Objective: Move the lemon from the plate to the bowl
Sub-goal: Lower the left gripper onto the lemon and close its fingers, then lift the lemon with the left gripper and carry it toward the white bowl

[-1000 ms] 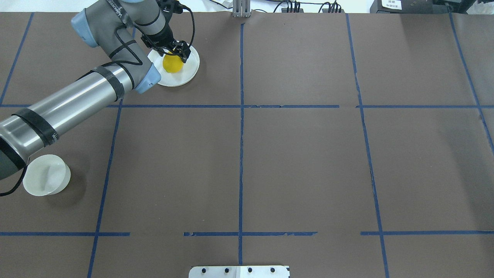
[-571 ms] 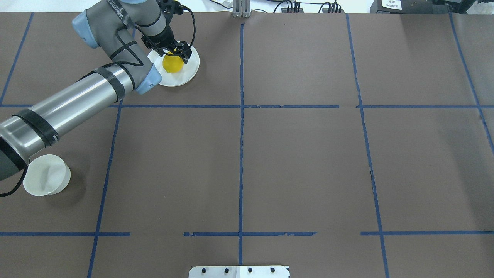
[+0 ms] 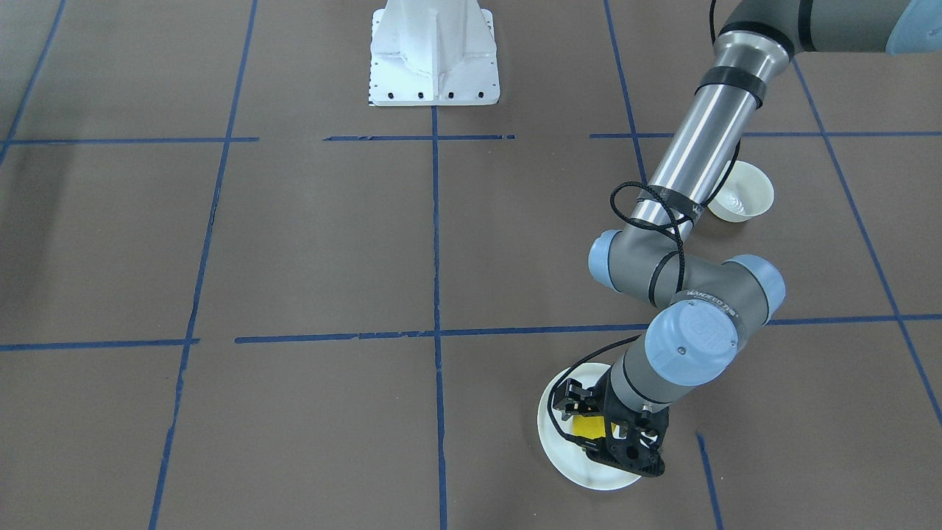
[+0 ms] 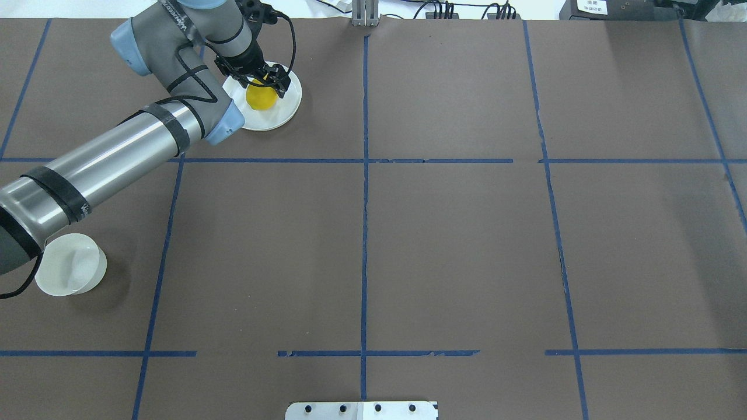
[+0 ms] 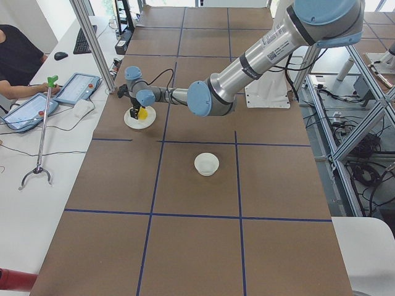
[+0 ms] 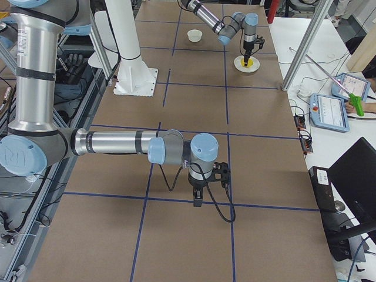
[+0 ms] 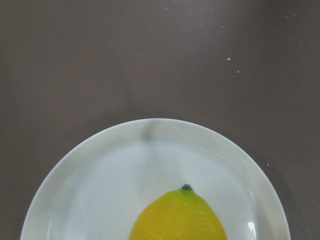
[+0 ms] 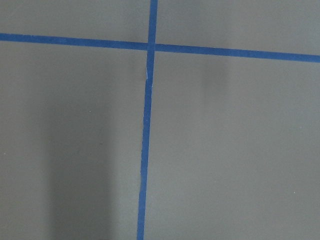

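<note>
The lemon (image 4: 261, 97) lies near the centre of the plate (image 4: 280, 115), directly under the left gripper (image 4: 261, 81). The fingers are spread wide and straddle the fruit, one on each side; contact cannot be confirmed. In the left wrist view the green tip points to the frame's top, and the lemon's lower half is cut off. The bowl (image 4: 70, 264) stands well apart, close to the robot. The left arm is nearer. The right gripper (image 6: 197, 201) shows only in a side view, so its finger state cannot be told.
</note>
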You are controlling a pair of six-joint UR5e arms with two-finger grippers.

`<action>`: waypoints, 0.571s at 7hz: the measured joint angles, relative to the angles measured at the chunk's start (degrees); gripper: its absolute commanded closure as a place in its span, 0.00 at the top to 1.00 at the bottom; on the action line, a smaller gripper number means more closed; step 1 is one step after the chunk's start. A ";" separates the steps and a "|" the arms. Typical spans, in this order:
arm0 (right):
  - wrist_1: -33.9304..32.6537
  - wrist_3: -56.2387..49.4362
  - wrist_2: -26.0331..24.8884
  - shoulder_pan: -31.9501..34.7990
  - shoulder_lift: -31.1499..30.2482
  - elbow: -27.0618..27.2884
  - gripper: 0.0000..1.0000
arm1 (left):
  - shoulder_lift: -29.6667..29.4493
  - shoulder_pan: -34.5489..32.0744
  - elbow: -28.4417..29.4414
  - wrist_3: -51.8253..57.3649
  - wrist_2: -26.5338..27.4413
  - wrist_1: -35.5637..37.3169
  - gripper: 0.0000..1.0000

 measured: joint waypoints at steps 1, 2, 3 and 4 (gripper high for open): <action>0.00 0.00 0.00 0.00 0.00 -0.02 1.00 | 0.00 0.07 0.13 -0.20 0.00 -0.17 0.44; 0.00 0.00 0.00 0.00 0.00 -0.02 1.00 | 0.00 0.10 0.16 -0.37 0.00 -0.22 0.02; 0.00 0.00 0.00 0.00 0.00 -0.02 1.00 | 0.00 0.05 0.05 -0.64 0.01 -0.26 0.00; 0.00 0.00 -0.02 0.00 0.00 -0.04 1.00 | 0.01 -0.51 -0.86 -1.38 -0.14 -0.09 0.00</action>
